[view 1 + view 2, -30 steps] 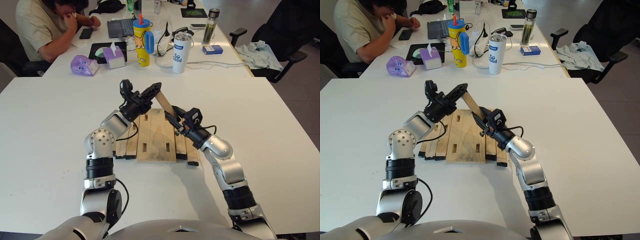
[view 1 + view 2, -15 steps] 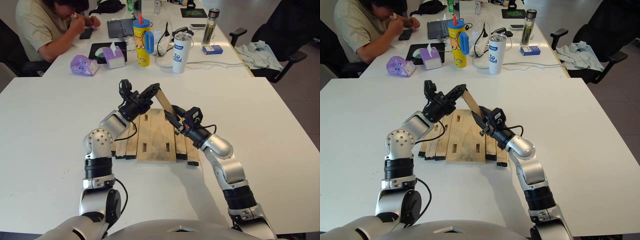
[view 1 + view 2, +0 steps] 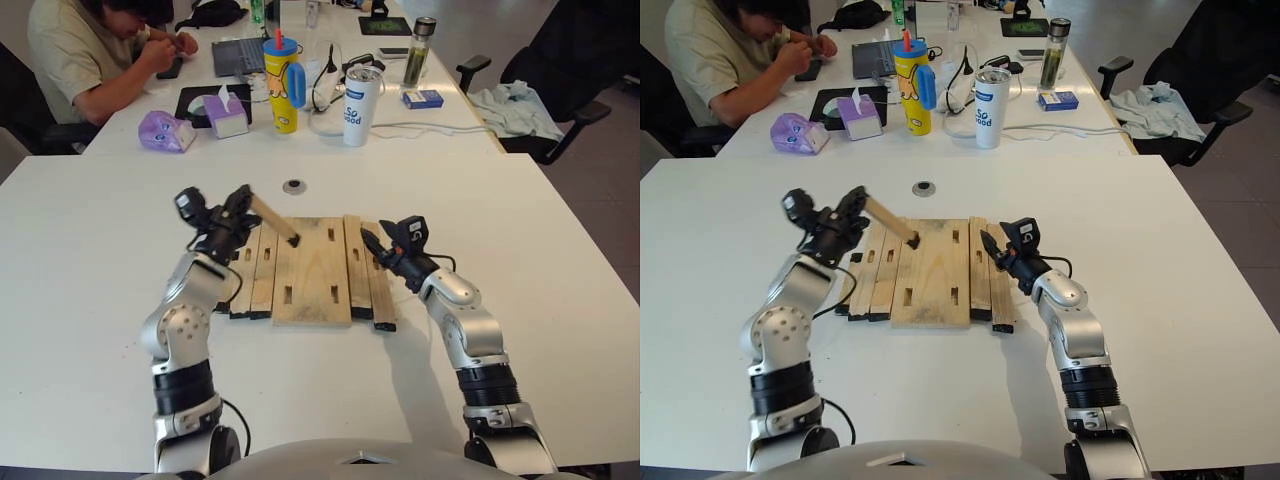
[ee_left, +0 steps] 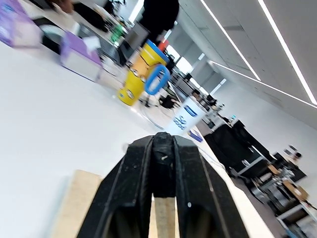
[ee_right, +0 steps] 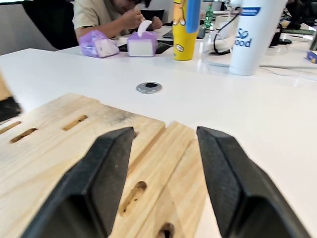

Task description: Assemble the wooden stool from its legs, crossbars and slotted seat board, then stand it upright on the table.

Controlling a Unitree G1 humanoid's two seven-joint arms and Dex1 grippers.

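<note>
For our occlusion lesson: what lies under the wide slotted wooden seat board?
Black-tipped wooden slats flank the slotted seat board; anything directly beneath it is covered.

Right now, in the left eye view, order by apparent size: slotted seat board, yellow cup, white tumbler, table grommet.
Largest: slotted seat board.
Next: yellow cup and white tumbler, about alike, so unranked.
Smallest: table grommet.
</note>
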